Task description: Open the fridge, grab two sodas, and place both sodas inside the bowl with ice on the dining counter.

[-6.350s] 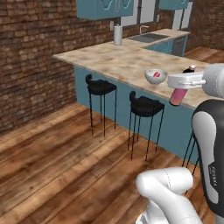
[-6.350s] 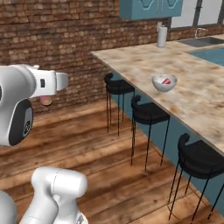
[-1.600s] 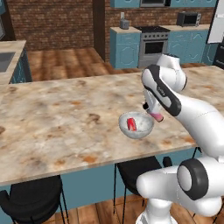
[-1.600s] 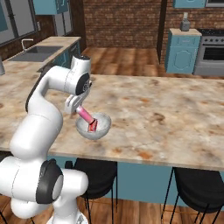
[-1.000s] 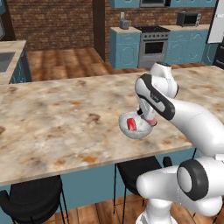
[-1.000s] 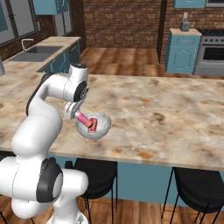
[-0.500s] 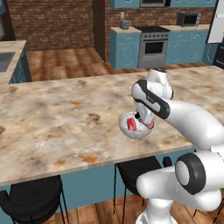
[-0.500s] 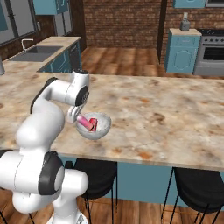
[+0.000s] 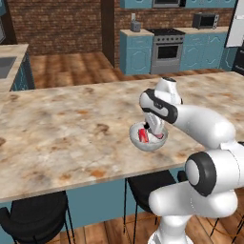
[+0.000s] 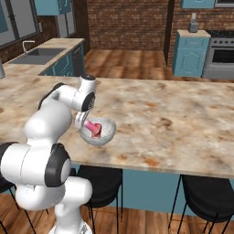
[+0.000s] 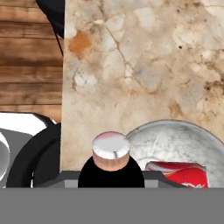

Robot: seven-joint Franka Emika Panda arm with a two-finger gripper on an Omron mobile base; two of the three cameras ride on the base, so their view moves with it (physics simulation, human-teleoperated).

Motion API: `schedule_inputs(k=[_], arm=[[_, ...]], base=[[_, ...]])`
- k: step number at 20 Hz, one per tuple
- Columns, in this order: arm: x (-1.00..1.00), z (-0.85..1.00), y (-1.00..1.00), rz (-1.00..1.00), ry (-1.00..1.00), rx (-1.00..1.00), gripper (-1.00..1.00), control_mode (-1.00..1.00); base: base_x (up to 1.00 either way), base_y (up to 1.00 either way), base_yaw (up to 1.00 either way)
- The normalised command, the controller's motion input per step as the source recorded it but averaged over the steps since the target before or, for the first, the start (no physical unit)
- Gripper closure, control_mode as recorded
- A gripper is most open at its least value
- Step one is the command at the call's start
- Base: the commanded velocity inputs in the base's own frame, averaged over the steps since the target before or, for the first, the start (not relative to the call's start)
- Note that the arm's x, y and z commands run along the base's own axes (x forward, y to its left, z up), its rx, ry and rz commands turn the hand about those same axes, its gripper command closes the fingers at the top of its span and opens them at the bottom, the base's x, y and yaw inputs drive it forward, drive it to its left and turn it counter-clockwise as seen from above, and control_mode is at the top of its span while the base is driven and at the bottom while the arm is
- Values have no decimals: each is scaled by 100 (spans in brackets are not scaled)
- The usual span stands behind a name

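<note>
**Gripper** (image 9: 153,128): you have it lowered into the bowl, jaws clamped on the pink bottle. The fingers themselves are masked by the wrist in both base views, so the grip is read from the bottle sitting fixed at the hand.

**Pink bottle** (image 10: 93,127): held at the tool, slanting down into the bowl, body leaning out to the side. In the hand view its round pale end (image 11: 110,146) stands directly ahead of the camera above the dark neck. Judged to be held this low so that it can be let go without a drop or a bounce off the rim.

**Bowl** (image 10: 98,132): directly beneath the tool, on the dining counter (image 10: 173,114), close to the counter edge nearest your base. Judged placed there to stay within easy reach of the arm.

**Red can** (image 9: 143,136): lying in the bowl, just beside the tool on the side away from the arm. In the hand view its red body (image 11: 181,173) lies ahead and to one side of the bottle.

**Hard to make out:**
- Whether the bottle's lower end touches the bowl floor or the can: cannot tell.
- Ice in the bowl: not distinguishable from the glassy wall.
- The can is cut off at the bottom of the hand view.
- Black stools (image 10: 201,197) are partly hidden under the counter.
</note>
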Motion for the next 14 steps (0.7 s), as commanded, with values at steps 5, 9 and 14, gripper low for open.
schedule_inputs(k=[5,9,14], arm=[[23,-21,0,2,0,0,100,-100],[14,-22,0,0,0,0,100,-100],[15,-10,0,0,0,0,100,-100]], base=[[0,0,0],[0,0,0],[0,0,0]])
